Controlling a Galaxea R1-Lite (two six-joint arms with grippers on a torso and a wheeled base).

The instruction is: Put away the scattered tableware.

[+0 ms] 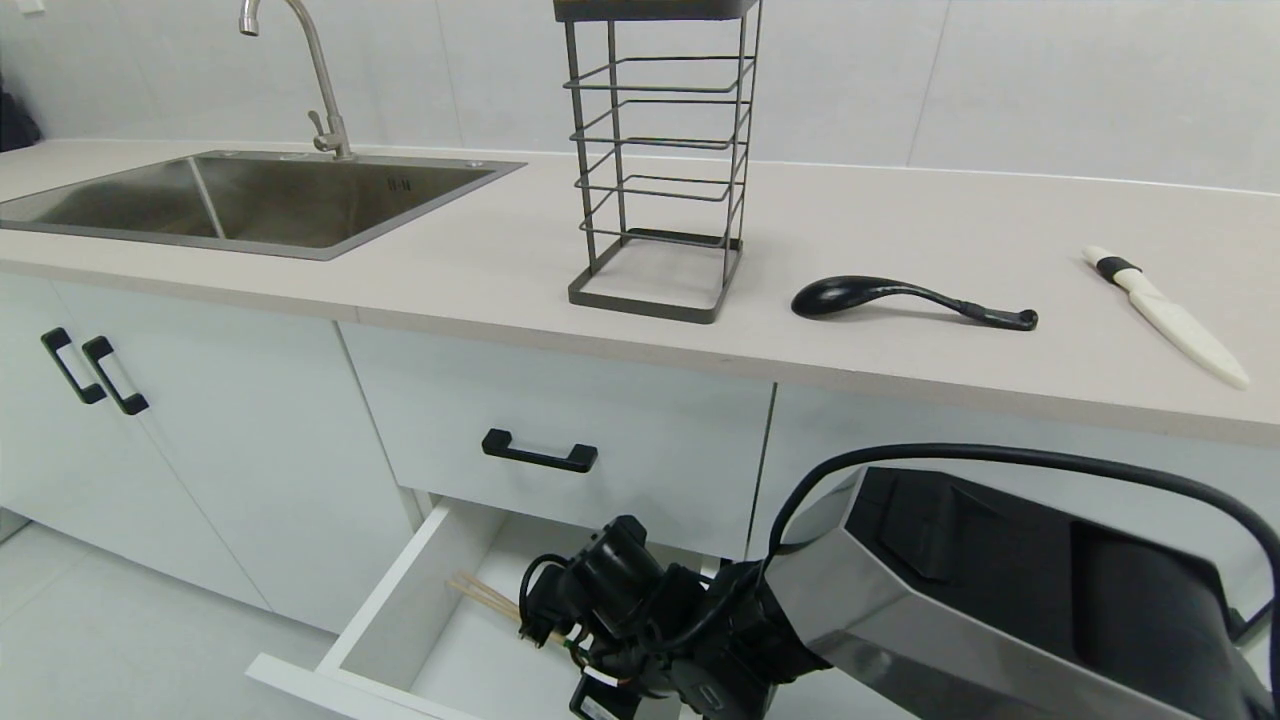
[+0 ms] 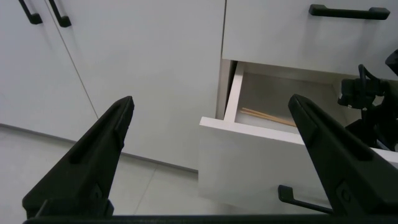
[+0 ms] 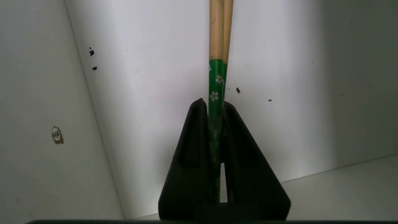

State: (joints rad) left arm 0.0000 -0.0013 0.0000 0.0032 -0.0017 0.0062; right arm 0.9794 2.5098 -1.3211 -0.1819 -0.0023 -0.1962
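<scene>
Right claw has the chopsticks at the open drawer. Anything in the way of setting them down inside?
Nothing visible. The right claw, shut on the chopsticks, is inside the open drawer, and the white drawer surface beside them bears only small dark specks.

Head camera looks forward and down across the countertop to the open drawer, lower frame. Left wrist camera shares that drawer from outside; right wrist camera looks close along the chopsticks.
</scene>
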